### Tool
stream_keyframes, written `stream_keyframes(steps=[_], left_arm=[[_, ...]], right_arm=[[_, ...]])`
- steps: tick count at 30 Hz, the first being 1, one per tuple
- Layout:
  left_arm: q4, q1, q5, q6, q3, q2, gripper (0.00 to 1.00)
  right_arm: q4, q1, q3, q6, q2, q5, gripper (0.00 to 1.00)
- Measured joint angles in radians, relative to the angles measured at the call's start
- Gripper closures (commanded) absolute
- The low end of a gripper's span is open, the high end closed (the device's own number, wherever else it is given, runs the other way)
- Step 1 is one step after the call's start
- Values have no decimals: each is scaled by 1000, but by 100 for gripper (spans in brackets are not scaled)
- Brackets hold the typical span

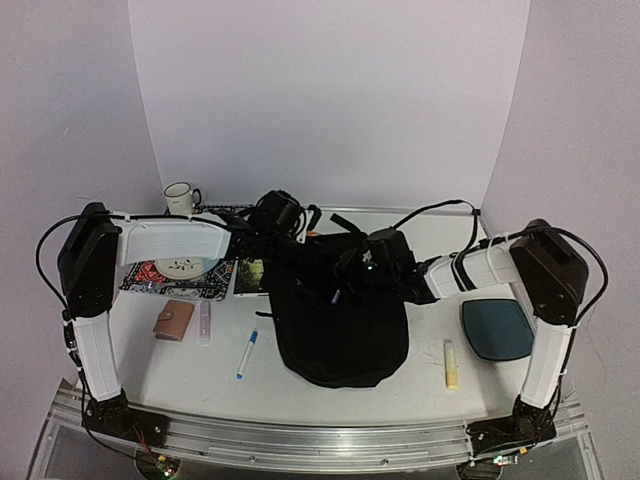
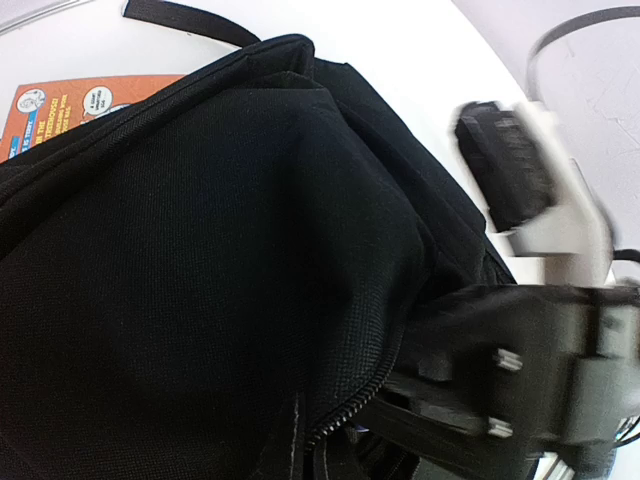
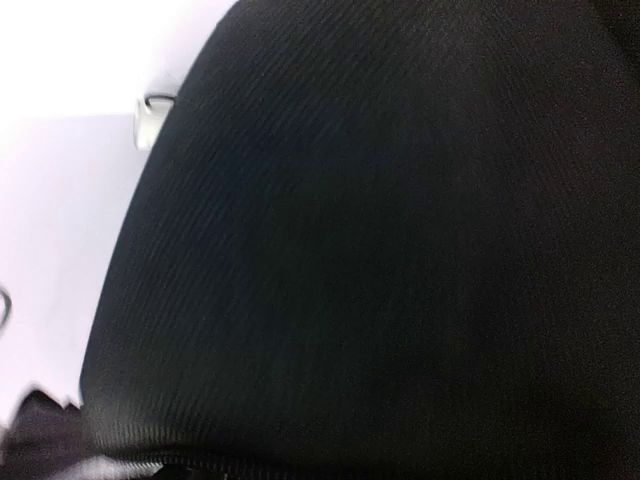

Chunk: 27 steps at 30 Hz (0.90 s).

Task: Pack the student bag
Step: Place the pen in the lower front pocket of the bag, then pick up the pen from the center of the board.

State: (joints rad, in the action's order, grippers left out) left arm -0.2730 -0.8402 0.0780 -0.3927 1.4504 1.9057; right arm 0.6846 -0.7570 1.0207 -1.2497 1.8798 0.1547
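Black student bag (image 1: 340,335) rests against the closed left fingers (image 2: 455,395).

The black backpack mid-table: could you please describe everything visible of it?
The large black woven-fabric backpack lies on the white table, rounded end toward the arms' bases, straps trailing off its far end. A zip looks partly open. The left arm and right arm reach over its far end; contact is unclear.
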Motion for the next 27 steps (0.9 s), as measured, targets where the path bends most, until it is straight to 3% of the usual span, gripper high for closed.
stream_keyframes(steps=[12,19,27], left_arm=[[1,3,-1,3,-7,0,100],[2,3,-2,13,-15,0,100],[5,3,-1,25,-41,0,100]], right_arm=[[-427,0,-9,329,-317,-5,36],[-741,0,-8,457,-365,-88,28],[-1004,37,-46,500,-399,-178,26]])
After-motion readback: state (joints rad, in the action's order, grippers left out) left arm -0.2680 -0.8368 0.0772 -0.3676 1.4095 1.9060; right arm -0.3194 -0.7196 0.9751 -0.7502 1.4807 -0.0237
